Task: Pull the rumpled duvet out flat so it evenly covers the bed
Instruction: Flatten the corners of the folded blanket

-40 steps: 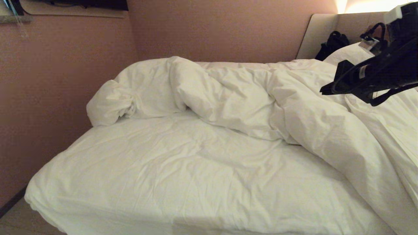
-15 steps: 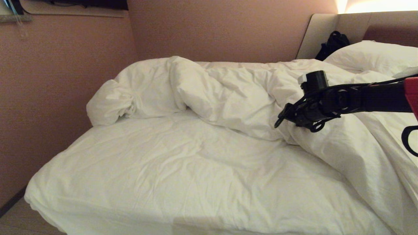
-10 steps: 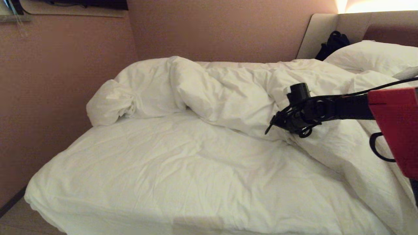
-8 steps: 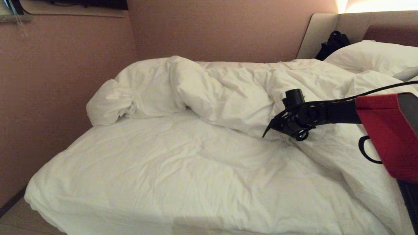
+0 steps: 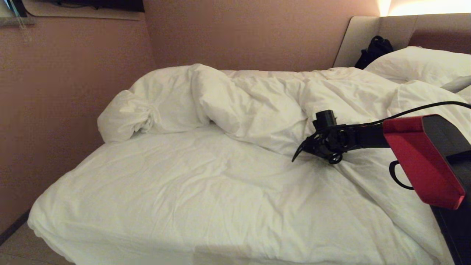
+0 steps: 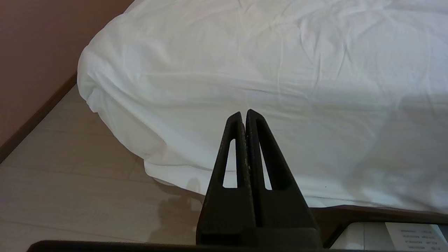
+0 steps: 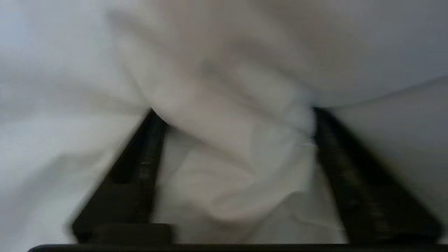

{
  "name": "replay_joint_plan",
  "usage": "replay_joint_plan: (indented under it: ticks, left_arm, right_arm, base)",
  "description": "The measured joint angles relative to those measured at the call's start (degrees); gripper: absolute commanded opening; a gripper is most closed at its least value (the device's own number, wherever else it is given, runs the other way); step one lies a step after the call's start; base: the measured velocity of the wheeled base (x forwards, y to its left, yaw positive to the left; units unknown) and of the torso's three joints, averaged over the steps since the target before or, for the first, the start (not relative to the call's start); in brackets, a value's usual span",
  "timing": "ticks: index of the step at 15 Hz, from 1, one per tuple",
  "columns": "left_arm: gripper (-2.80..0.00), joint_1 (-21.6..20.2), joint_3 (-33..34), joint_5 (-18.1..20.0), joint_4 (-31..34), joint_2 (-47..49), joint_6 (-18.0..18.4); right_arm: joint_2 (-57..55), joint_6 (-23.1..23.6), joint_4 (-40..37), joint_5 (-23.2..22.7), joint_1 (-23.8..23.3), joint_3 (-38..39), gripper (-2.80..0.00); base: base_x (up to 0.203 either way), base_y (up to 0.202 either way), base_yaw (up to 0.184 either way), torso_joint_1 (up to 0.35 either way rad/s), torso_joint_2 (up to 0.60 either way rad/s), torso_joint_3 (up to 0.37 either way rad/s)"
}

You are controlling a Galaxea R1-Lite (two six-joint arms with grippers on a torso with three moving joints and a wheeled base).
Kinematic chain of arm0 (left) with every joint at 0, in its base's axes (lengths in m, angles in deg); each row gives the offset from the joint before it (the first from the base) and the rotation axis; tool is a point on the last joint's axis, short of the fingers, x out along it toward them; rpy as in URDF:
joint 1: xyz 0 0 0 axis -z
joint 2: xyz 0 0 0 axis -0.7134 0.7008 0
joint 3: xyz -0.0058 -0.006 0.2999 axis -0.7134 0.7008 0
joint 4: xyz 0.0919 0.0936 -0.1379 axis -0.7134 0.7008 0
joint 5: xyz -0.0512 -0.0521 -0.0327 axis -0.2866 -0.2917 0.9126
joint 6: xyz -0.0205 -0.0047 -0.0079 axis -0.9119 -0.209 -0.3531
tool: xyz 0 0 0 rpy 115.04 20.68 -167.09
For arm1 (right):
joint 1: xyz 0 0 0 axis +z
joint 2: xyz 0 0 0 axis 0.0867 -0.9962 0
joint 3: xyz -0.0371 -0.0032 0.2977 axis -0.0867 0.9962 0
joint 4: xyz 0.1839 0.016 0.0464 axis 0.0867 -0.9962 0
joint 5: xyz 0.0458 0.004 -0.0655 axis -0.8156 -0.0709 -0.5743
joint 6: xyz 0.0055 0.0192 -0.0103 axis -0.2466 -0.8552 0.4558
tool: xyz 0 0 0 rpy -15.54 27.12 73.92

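White cotton filled nearly everything in front of me: the near half of the bed [image 5: 154,198] lay under a creased white spread that hung over the foot end toward the pale floor [image 6: 70,196]. Down there the left gripper [image 6: 244,115] hovered above the floor just before that hanging edge, its two black fingers pressed flat together with nothing between them. Farther in, the right gripper [image 5: 300,154] reached across from the right side, its red-cased arm [image 5: 419,158] level over the covers, and its fingers [image 7: 147,168] stood wide apart, straddling a thick fold of the duvet [image 5: 257,106] without yet pinching it. The duvet itself was heaped in a rumpled ridge across the far half of the mattress, bunched into a knot near the pinkish wall [image 5: 73,73]. Beyond it a plump pillow [image 5: 419,62] leaned against the padded headboard [image 5: 360,36], with a black bag [image 5: 373,49] beside it.
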Motion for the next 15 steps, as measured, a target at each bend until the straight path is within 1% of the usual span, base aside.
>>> replay_joint_plan:
  ticks: [7, 15]
  left_arm:
    - [-2.80, 0.00, 0.00, -0.02, -0.02, 0.00, -0.02]
    - [-2.80, 0.00, 0.00, -0.02, -0.02, 0.00, -0.02]
  right_arm:
    - [2.44, -0.41, -0.61, -0.37, -0.04, 0.23, -2.80]
    - [11.16, -2.44, -3.10, -0.65, -2.84, 0.67, -2.80]
  base:
    - [0.000, 0.000, 0.000, 0.000, 0.00, 0.000]
    - [0.000, 0.000, 0.000, 0.000, 0.00, 0.000]
